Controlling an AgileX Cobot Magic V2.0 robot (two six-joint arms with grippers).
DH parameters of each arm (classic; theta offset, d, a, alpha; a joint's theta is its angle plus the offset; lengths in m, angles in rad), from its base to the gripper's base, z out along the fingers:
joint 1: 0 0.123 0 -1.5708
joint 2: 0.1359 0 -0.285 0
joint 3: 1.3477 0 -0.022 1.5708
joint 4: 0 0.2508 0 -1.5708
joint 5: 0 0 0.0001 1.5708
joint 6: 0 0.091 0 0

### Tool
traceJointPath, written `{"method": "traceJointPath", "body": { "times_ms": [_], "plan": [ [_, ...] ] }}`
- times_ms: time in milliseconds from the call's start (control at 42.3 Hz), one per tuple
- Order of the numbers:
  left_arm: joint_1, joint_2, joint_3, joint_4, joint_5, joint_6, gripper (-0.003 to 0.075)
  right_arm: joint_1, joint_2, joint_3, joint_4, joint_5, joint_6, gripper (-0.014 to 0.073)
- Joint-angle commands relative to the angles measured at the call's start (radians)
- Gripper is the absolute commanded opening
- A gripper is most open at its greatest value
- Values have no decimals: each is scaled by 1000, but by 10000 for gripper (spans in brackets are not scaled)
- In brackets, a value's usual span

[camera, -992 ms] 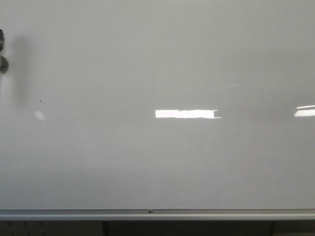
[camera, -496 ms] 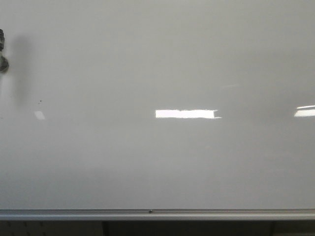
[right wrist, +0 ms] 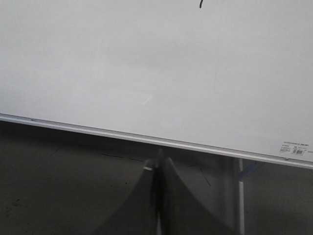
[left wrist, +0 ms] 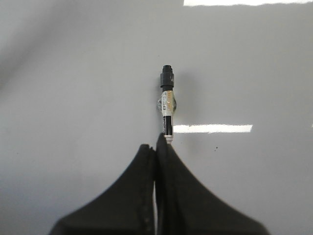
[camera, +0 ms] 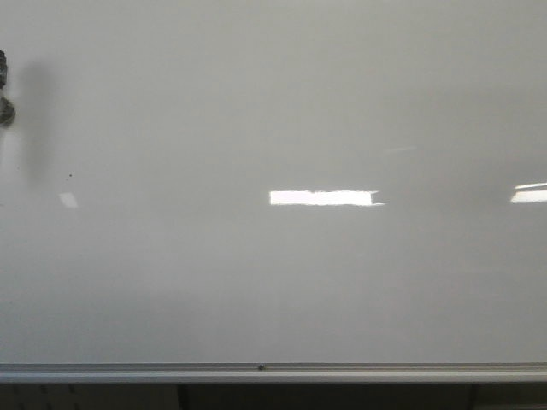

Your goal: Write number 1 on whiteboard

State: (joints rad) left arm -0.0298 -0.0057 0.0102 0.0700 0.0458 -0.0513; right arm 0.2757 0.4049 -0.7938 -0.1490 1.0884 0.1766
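The whiteboard [camera: 273, 102] fills the front view, glossy pale grey with bright reflections, a tiny dark speck [camera: 70, 176] and a silver rail [camera: 273, 372] along its lower edge. In the left wrist view my left gripper [left wrist: 156, 147] is shut and empty, with a marker [left wrist: 167, 103] beyond it, whose black end points up. I cannot tell whether the marker touches the board. A dark bit of this marker or gripper [camera: 3, 85] shows at the front view's far left edge. My right gripper [right wrist: 159, 159] is shut, below the board's rail [right wrist: 146, 139].
A short dark stroke [right wrist: 200, 4] shows on the board at the edge of the right wrist view. A small label [right wrist: 295, 148] sits by the rail. A metal stand leg [right wrist: 239, 196] and dark floor lie below the board.
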Motion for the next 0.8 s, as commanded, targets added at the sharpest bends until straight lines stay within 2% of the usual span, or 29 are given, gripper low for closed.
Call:
{"method": "traceJointPath", "body": {
  "times_ms": [0,402,543,661,780],
  "plan": [
    [0,-18,21,-2,-83,-1,-20,-9,9,-23,-22,-56,-2,-96],
    [0,-18,21,-2,-83,-1,-20,-9,8,-22,-34,-58,-6,-96],
    [0,-18,21,-2,-83,-1,-20,-36,-32,36,-65,-90,-6,-96],
    [0,-17,21,-2,-83,-1,-20,-99,-99,137,-60,-209,-10,-93],
    [0,-17,21,-2,-83,-1,-20,-144,-179,262,61,-430,-110,-93]
  ]
}}
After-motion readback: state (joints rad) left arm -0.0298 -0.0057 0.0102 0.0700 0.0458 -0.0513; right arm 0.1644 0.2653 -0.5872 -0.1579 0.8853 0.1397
